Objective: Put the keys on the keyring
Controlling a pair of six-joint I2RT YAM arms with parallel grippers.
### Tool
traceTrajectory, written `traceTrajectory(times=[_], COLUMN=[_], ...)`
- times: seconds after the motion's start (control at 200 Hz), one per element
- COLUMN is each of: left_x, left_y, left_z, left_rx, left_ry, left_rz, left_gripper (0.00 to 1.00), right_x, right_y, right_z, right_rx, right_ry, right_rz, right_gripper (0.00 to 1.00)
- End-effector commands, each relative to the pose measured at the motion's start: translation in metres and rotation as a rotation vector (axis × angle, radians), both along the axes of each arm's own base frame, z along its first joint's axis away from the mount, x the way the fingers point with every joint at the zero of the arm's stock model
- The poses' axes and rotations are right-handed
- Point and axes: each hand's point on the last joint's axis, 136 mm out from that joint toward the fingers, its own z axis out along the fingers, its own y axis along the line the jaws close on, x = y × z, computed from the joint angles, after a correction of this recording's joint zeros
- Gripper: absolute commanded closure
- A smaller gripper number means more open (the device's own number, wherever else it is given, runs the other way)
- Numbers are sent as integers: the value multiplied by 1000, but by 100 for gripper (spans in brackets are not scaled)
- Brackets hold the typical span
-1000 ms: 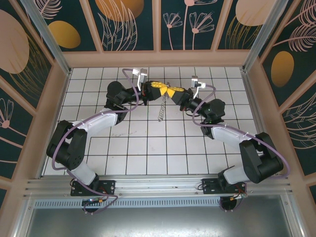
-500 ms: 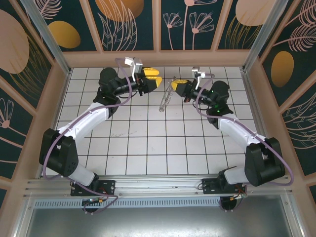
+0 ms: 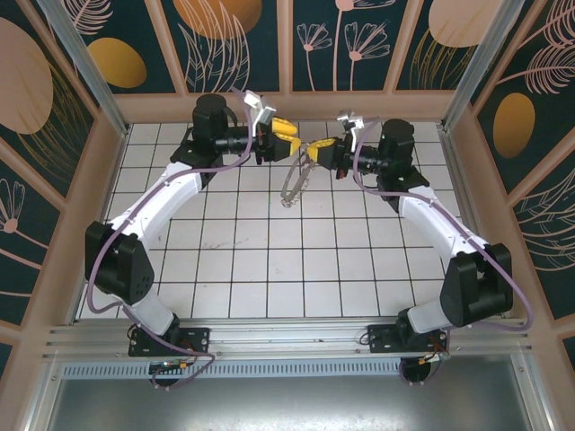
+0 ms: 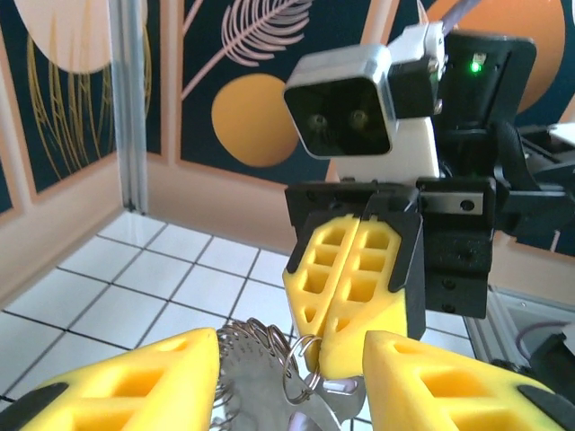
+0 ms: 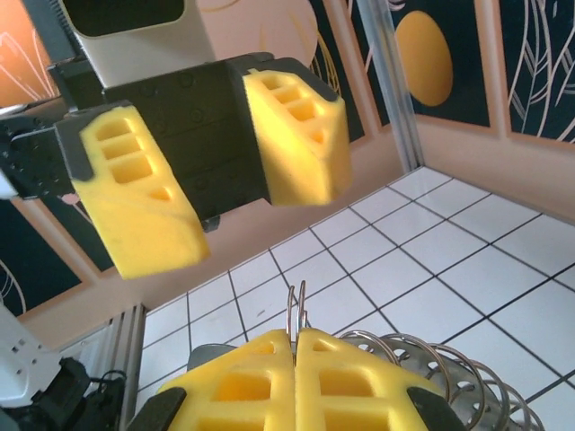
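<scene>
The left gripper (image 3: 284, 136) stands parted with nothing between its yellow fingers (image 4: 135, 382), in the upper middle of the overhead frame. Just right of it the keyring (image 3: 294, 180) dangles above the tiles (image 3: 269, 260). Its small wire ring (image 4: 299, 382) is pinched by the right gripper (image 3: 317, 151), which is clamped tight on it.

The step looks like a second grasp near that pinch. The left fingers should come in level with the wire ring and centre it between the pads, closing only once it sits squarely there. The loop is floppy and will swing, so a slow approach suits, with the right side held firm and untwisted. A pale lilac bit (image 4: 344, 386) under the right fingertips may be the key; I cannot tell for sure.

The left arm arcs up the left of the frame from its base at lower left, with its wrist turned rightward. The right arm mirrors it from lower right. The tips face each other, near but apart.
</scene>
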Motion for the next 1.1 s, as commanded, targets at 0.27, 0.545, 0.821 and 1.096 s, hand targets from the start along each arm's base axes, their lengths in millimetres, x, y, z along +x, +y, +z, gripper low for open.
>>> traceTrajectory(times=[0.27, 0.545, 0.821, 1.096], left_x=[-6, -8, -9, -12], left_y=[-5, -8, -9, -10], left_z=[-19, -27, -24, -21], left_rx=[35, 29, 1, -19], left_ry=[64, 104, 116, 121], left_rz=[-122, -160, -192, -209], left_gripper=[59, 60, 66, 73], right_x=[-9, -11, -10, -9], right_y=[3, 4, 4, 6], right_z=[14, 17, 16, 14], right_rx=[-1, 13, 22, 23], right_ry=[-57, -63, -60, -56], right_rz=[88, 99, 102, 107], right_gripper=[100, 100, 100, 100])
